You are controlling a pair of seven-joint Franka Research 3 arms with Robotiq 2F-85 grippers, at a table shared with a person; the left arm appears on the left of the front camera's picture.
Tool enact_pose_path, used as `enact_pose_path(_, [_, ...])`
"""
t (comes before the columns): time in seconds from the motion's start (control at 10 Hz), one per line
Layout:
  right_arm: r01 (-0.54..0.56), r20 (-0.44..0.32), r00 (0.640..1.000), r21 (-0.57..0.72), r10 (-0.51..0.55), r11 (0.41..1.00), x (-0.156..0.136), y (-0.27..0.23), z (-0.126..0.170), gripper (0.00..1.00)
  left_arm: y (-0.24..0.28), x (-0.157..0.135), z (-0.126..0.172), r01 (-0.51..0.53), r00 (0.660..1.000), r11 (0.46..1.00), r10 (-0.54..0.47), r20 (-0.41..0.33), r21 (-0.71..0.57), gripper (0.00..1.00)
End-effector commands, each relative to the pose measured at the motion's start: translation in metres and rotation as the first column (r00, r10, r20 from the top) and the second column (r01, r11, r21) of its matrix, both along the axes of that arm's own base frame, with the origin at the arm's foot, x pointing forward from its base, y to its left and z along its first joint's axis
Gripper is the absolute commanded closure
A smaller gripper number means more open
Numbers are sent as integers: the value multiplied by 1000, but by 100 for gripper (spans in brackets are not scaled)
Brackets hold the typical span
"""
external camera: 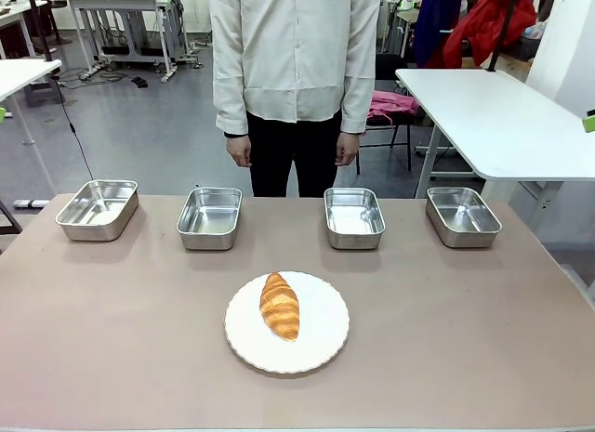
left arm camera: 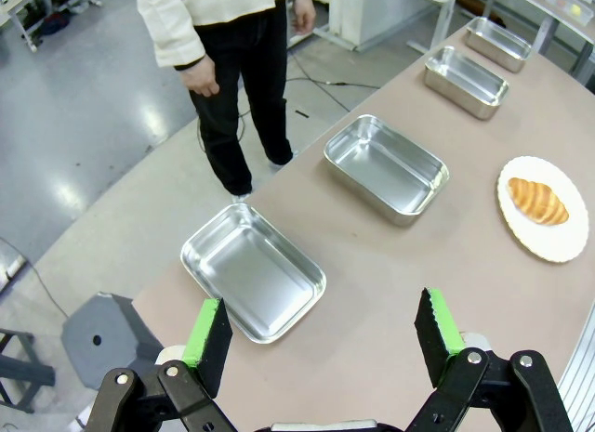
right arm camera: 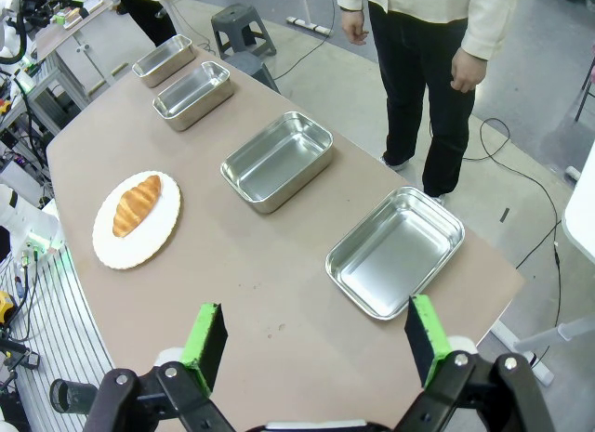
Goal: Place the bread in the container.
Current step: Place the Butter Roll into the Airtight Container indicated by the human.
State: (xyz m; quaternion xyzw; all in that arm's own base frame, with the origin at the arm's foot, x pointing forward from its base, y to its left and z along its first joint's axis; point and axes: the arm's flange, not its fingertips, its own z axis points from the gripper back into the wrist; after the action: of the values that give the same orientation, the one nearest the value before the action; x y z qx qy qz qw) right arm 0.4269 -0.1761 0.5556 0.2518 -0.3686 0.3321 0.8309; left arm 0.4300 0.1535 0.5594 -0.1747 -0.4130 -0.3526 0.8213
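Near the middle of the table, the bread lies on a white plate; four empty steel pans line the far side. My left gripper and right gripper hang wide open, empty. I'd pinch the bread's thick middle gently, across its width.

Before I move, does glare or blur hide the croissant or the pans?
Front view: croissant sharp, third pan from left mildly glary. Left wrist view: bright floor glare, table sharp. Right wrist view: nearest pan sharp, mirror-bright. Nothing hidden.
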Motion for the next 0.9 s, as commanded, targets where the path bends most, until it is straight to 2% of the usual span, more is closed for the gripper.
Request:
enact_pose_path(0.0, [-7,12,1000,12,7,1000,-1,1,2,0,2,-1,2,9,1000,1000,-9,9,-13,0])
enact_pose_path(0.8, [-7,12,1000,12,7,1000,-1,1,2,0,2,-1,2,9,1000,1000,-9,9,-13,0])
